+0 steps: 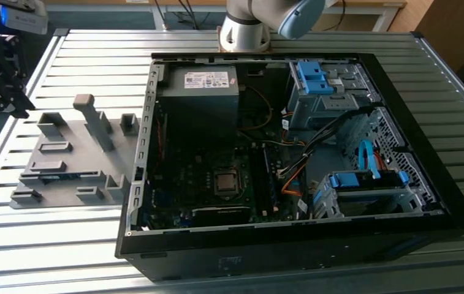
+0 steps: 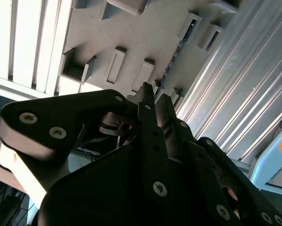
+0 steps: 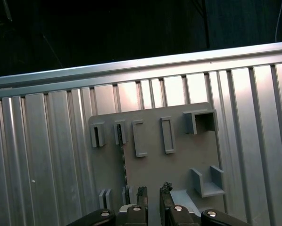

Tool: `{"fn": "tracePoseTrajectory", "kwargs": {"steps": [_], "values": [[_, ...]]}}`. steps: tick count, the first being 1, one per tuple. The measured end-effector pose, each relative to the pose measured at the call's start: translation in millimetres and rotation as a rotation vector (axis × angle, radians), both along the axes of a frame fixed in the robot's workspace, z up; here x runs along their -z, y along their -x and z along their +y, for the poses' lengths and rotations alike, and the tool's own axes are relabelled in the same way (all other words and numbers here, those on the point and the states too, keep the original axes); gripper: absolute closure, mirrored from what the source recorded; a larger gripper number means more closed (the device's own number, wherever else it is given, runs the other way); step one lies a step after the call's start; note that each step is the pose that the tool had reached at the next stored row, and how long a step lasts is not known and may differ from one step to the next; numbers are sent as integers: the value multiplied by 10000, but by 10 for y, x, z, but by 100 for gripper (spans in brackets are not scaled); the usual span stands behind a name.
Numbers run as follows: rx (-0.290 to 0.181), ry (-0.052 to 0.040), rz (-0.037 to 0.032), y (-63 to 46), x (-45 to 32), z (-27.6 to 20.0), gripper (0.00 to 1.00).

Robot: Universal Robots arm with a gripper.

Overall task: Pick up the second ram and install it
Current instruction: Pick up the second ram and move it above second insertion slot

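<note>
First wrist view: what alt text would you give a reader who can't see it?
A black two-fingered gripper, fingers slightly apart and empty, hovers over a grey plastic holder tray with raised slots, lying on a ribbed silver metal table. A thin dark circuit-board stick stands on edge in the tray near the fingertips.

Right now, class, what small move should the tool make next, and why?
Probably a small sideways shift. The open, empty tool hangs over the grey holder tray, but the second ram, standing on edge in its slots, lies off to one side, not under the tool's gap. Centring first should let it straddle the stick.
</note>
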State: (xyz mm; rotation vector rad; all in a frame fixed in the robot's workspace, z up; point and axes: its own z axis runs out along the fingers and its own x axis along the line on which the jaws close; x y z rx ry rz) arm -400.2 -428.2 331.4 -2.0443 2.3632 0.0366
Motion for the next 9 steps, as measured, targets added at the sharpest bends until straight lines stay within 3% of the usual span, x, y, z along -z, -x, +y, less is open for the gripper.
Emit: {"fn": "tracePoseTrajectory", "kwargs": {"steps": [9], "values": [[1, 1, 0, 0, 22, 0, 75]]}}
